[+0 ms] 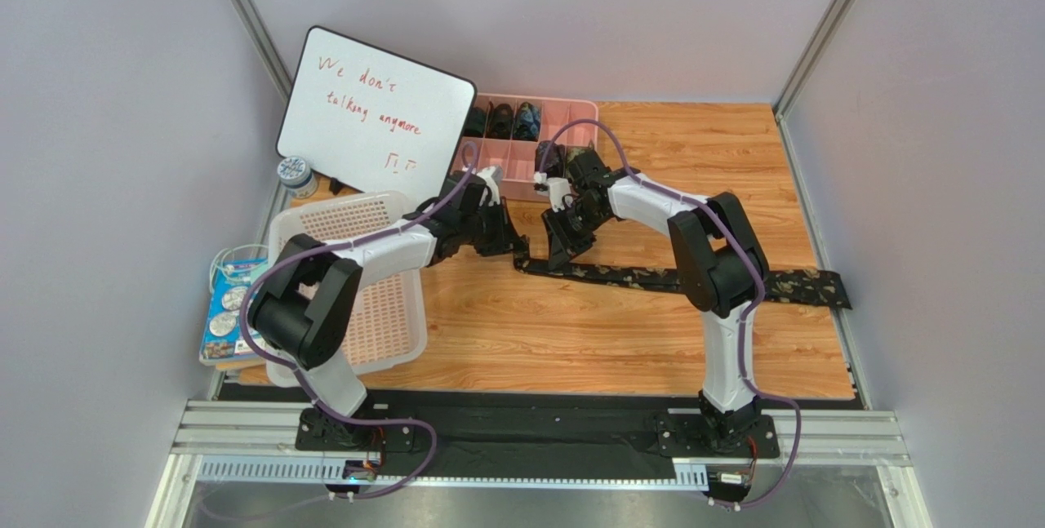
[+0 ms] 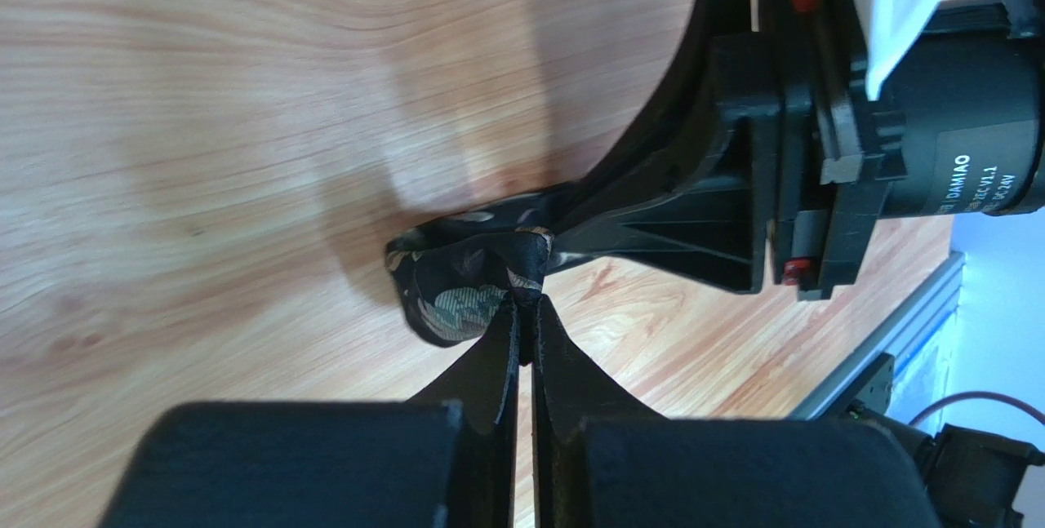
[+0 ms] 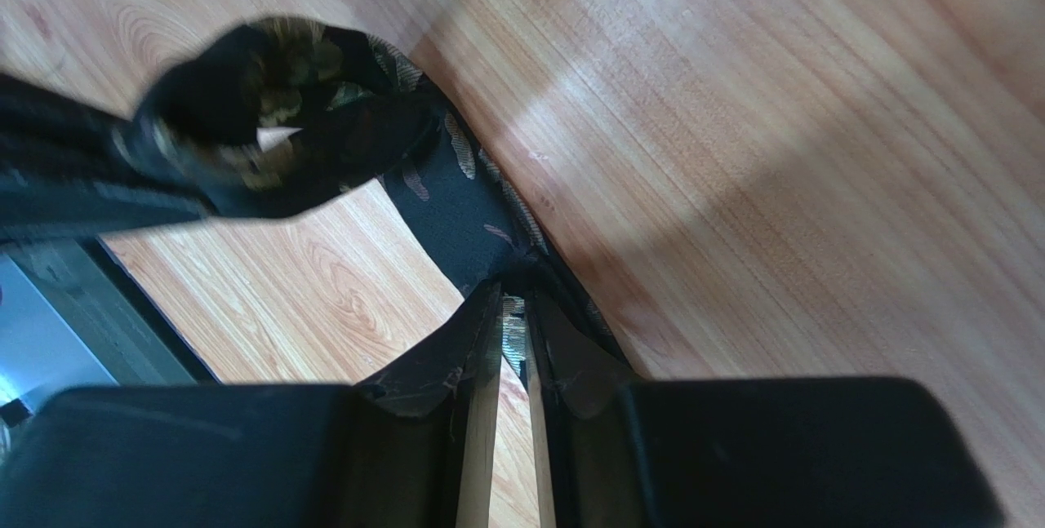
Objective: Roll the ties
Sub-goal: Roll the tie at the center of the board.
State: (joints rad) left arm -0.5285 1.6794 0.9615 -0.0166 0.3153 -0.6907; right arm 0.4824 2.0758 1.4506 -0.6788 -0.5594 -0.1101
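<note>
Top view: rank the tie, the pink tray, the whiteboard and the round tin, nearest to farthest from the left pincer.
1. tie, pinched in the left pincer.
2. pink tray, just behind it.
3. whiteboard, behind and to the left.
4. round tin, far left by the wall.

The overhead view is bright and even, lit softly from above, with short, faint shadows under the arms on the table [image 1: 589, 332] and straight edges that lean slightly toward the corners. In the left wrist view the wood grain is crisp, a soft grey shadow falls beside the tie [image 2: 460, 296], and the fingers [image 2: 485, 387] of the left gripper [image 2: 525, 308] are dark, blurred masses; a white part at the top right is blown out. In the right wrist view 1 broad pale band of light crosses the wood diagonally between shadows, the right gripper [image 3: 515, 308] is out of focus, and the tie's bunched end is blurred and nearly black.
</note>
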